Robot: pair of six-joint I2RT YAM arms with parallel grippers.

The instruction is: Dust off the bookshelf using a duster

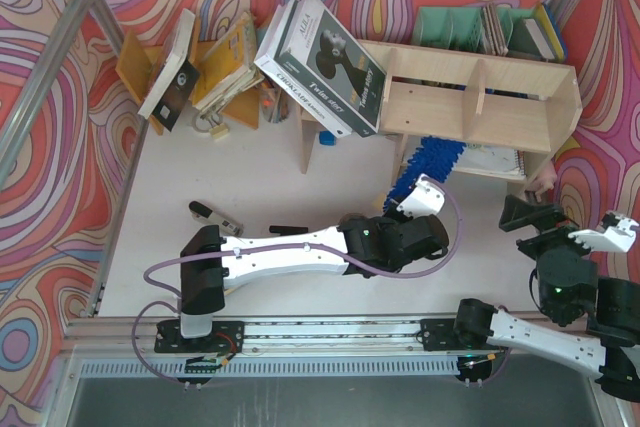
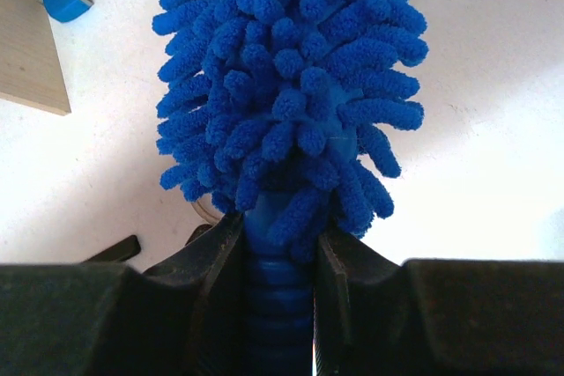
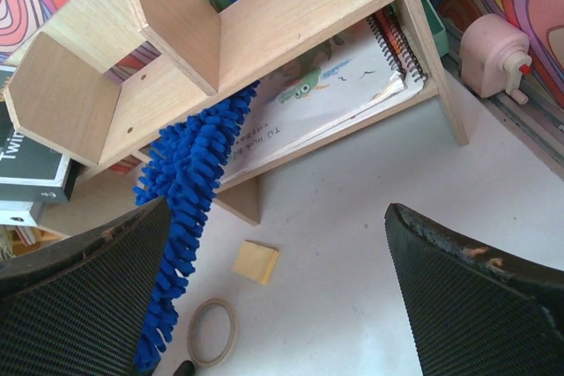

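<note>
My left gripper (image 1: pixel 408 205) (image 2: pixel 280 244) is shut on the ribbed blue handle of the duster (image 1: pixel 425 162) (image 2: pixel 286 85). Its shaggy blue head reaches into the lower compartment of the bookshelf (image 1: pixel 480 107). In the right wrist view the duster (image 3: pixel 189 182) runs under the pale wood shelf board (image 3: pixel 291 15), its tip beside a spiral notebook (image 3: pixel 344 85) lying on the bottom shelf. At the right, near the shelf's end, my right gripper (image 1: pixel 540 227) (image 3: pixel 278 217) hangs open, holding nothing.
A black-and-white box (image 1: pixel 325 67) leans on the shelf's left end, with tilted books (image 1: pixel 225 62) beyond it. A tape ring (image 3: pixel 211 332) and a yellow note pad (image 3: pixel 256 261) lie before the shelf. A pink sharpener (image 3: pixel 498 55) stands by its right leg. Green folders (image 1: pixel 450 27) stand behind.
</note>
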